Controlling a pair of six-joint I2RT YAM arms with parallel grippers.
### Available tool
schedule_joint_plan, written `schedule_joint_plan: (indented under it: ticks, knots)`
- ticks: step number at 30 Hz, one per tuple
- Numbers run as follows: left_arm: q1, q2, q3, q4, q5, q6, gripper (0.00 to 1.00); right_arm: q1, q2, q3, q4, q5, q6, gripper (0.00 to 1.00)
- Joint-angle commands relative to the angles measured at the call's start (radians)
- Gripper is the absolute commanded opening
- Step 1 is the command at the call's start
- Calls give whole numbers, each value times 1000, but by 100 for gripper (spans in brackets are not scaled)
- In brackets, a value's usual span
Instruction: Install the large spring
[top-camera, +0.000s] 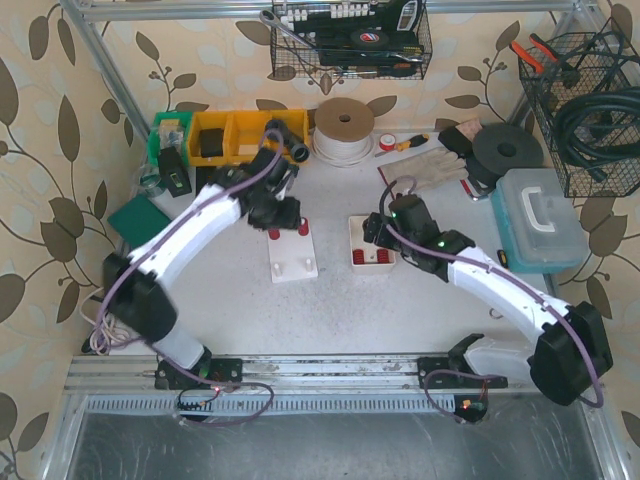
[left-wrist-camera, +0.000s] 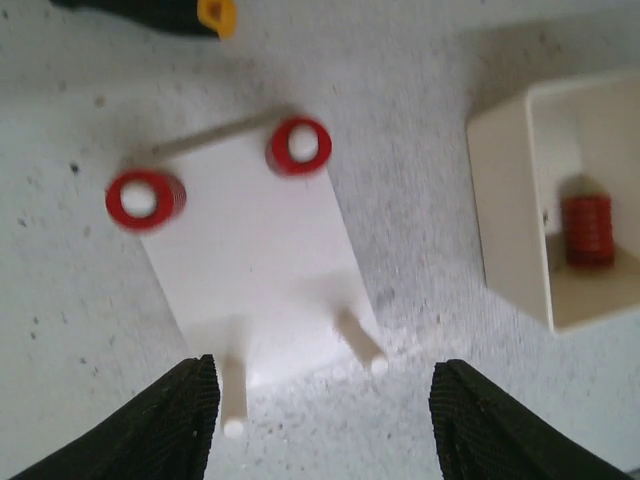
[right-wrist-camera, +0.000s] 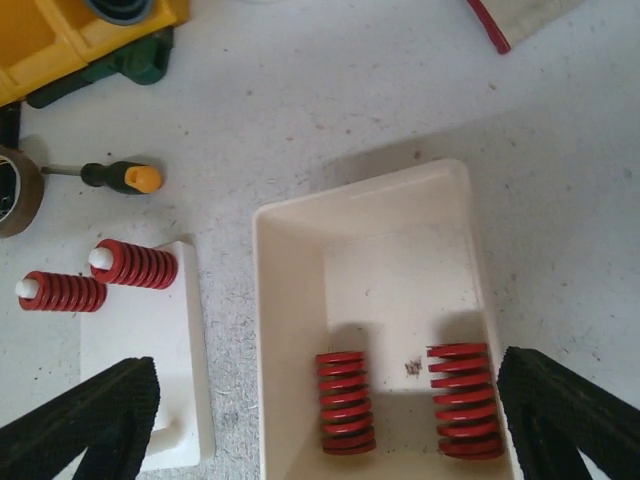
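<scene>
A white peg plate lies mid-table with two red springs seated on its far pegs. Its two near pegs stand bare. My left gripper hovers over the plate, open, with nothing between its fingers. To the right stands a white tray holding two red springs lying on their sides, the right one a little wider. Above the tray hangs my right gripper, open and empty, its fingers spread wide.
A screwdriver lies behind the plate, with yellow bins and a tape roll at the back. A grey-blue case sits at the right, gloves behind the tray, a green pad at the left.
</scene>
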Motion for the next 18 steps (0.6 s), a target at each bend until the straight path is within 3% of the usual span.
schedule_joint_plan:
  ticks: [1,6,9,18]
  knots:
    - [-12,-273,-409,433,-11,-44,62,-70,45,94,-200,-124,-60,89]
    - [-14,-458,-705,734,33,-87,62,-209,85,161,-332,-191,-79,88]
    - [-22,-495,-728,773,25,-71,62,-273,164,212,-394,-249,-107,88]
    - [11,-525,-762,809,77,-42,62,-261,378,350,-476,-260,-194,80]
